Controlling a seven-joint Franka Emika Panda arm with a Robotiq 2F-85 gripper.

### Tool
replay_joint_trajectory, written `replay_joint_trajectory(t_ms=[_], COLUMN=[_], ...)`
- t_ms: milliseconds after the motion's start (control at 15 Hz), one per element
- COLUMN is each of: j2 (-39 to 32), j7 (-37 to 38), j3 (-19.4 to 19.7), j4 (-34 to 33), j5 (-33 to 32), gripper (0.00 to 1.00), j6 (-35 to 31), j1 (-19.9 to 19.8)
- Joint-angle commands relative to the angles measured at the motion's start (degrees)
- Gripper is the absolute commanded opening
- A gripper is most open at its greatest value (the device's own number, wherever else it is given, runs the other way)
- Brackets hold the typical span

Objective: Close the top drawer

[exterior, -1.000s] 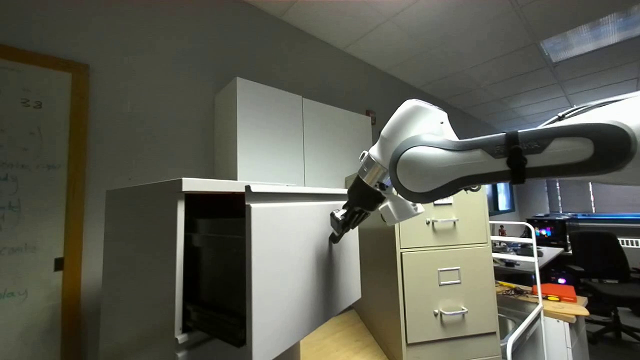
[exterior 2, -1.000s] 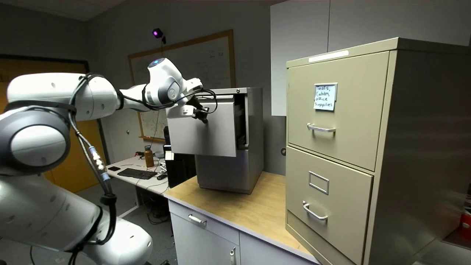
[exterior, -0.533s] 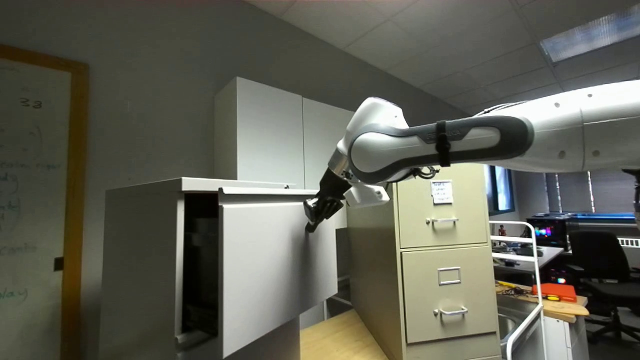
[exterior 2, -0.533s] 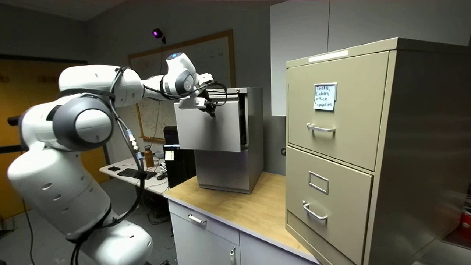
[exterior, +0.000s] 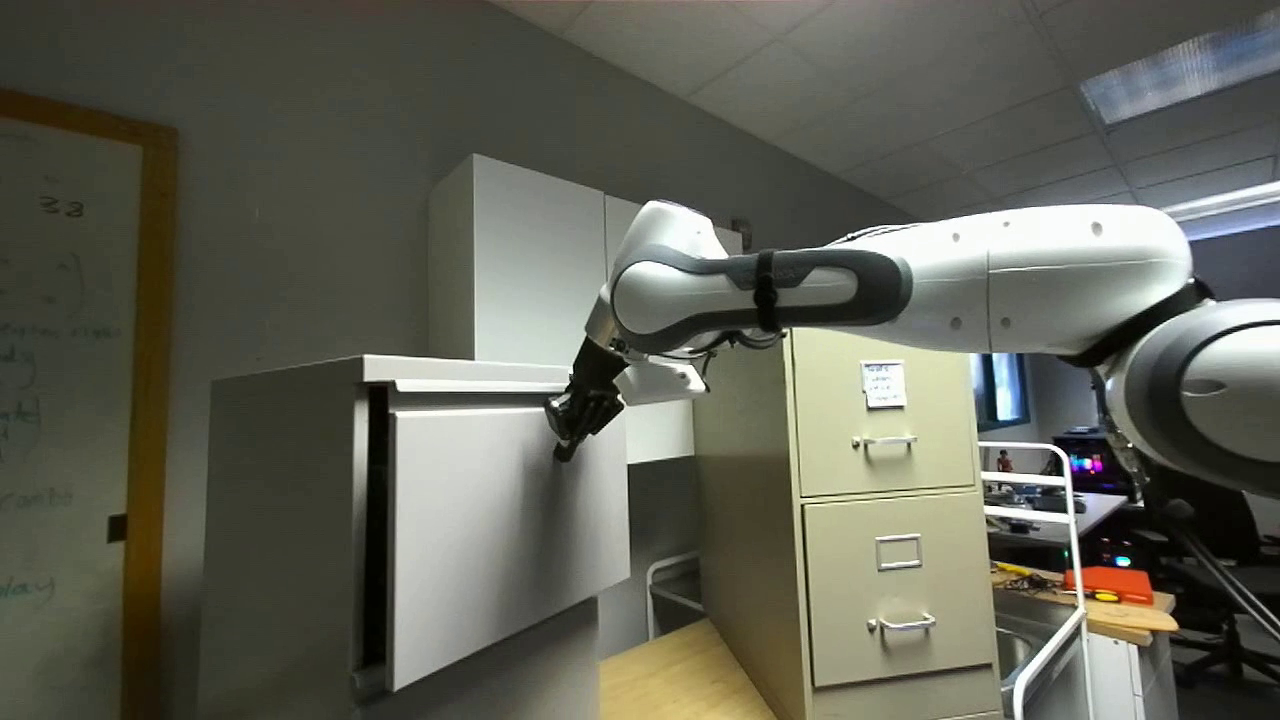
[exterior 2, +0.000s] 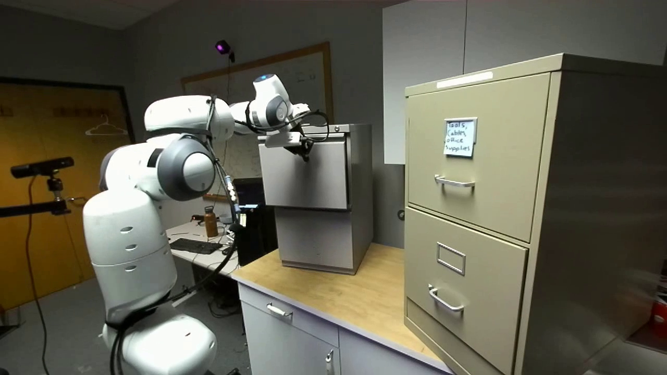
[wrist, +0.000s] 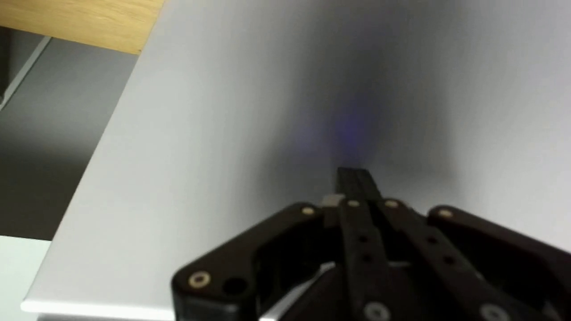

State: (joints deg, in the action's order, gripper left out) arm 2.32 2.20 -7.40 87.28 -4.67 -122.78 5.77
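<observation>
The top drawer (exterior: 470,540) has a broad plain white front. In both exterior views it stands slightly out of its cabinet (exterior: 280,520), with a narrow dark gap along its side; it also shows in an exterior view (exterior 2: 281,179). My gripper (exterior: 566,450) points down and forward at the upper part of the drawer front. Its fingertips appear to touch the panel, also in an exterior view (exterior 2: 306,157). In the wrist view the black fingertips (wrist: 354,174) are pressed together with nothing between them, and the drawer front (wrist: 178,147) fills most of the picture. The drawer's interior is hidden.
A beige filing cabinet (exterior 2: 474,208) with handled drawers stands beside the white cabinet, on the wooden counter (exterior 2: 312,284). A white two-door cupboard (exterior: 540,265) hangs on the wall behind. A loop of cable (exterior 2: 327,125) hangs by the wrist.
The arm has moved forward toward the cabinet with the gripper against the drawer front. The drawer has slid inward and the dark gap has narrowed from wide to thin. The gripper stays shut.
</observation>
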Motion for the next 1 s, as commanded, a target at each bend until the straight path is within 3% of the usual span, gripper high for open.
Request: replay_joint_trajectory(t_ms=[0,467,933], j2=[-9.4,-20.8,-29.6], j7=[1.6,0.7,0.3], j3=[-1.6,-0.9,-0.6], j4=[-13.9,-30.6,-46.3], j5=[-2.9,-5.7,-6.1], gripper=[0.00,0.00,0.00], j6=[5.3,12.8,22.6], j1=[2.2,6.3,7.5])
